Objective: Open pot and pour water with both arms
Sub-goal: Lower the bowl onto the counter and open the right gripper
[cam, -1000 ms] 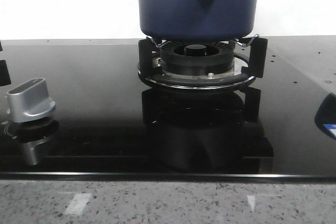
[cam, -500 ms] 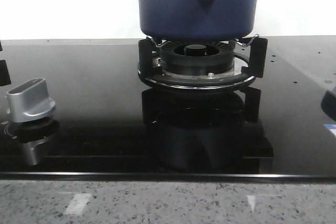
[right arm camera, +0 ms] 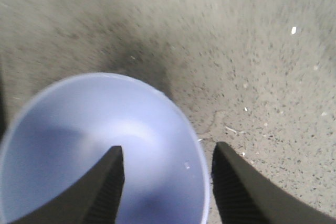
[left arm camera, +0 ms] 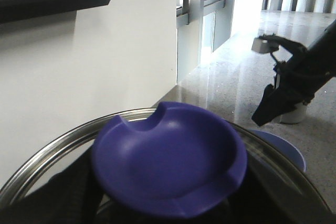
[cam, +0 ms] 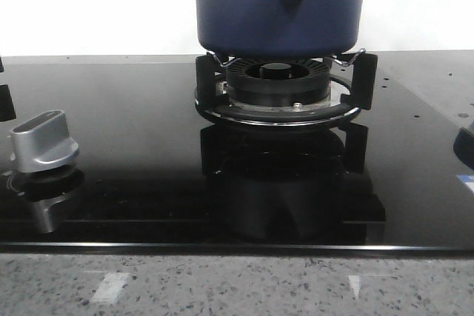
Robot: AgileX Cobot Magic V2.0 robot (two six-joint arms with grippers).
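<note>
There's the pot [cam: 279,7], dark blue, sitting on the burner stand [cam: 278,98] at the far middle of the glossy black cooktop [cam: 133,153], its handle stub with the round hole facing the near side. From the left wrist camera, a blue knob [left arm camera: 168,158] with a notched rim fills the view, seated on a lid with a shiny metal rim [left arm camera: 63,142]; dark shapes sit close around the knob, but the left gripper itself can't be made out, so I cannot tell whether it is spread or pinching. Over on the right, the right gripper [right arm camera: 167,182] is spread wide, one dark finger over the inside of a pale blue bowl [right arm camera: 79,145], the other outside its rim above the speckled grey desk [right arm camera: 252,51]. A silver stove dial [cam: 44,142] stands at the near left of the cooktop, mirrored in the glass.
</note>
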